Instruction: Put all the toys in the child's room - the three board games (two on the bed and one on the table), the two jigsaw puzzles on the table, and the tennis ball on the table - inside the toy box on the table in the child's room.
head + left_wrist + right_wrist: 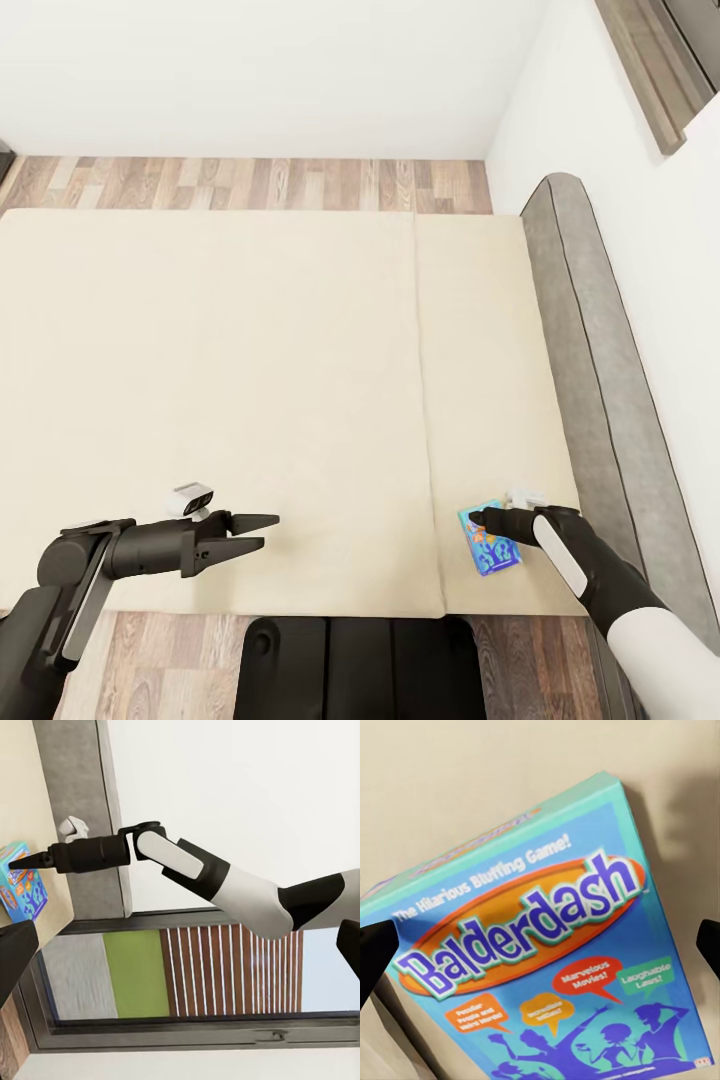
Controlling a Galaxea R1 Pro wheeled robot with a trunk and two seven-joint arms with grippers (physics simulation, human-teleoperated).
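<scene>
Step in hand: picking the first board game off the bed (250, 400). The Balderdash box (489, 549) lies flat on the mattress near the long side edge closest to me, on the narrow panel beside the grey headboard (590, 380). My right end effector (478, 518) hovers right over the box's upper edge; in the right wrist view the box (547, 960) sits between my two fingertips (375, 960), which stand wide apart at either side, so the fingers are open and nothing is clamped yet. My left end effector (262, 532) hangs idle over bare mattress, well apart from the box, fingers wide apart and empty. Next move, as I judge it: lower the right wrist, straddle the box across its short width, close, lift. The box is thin and flat on soft bedding, so getting a finger under an edge may be awkward. Toy box not in sight from here.
</scene>
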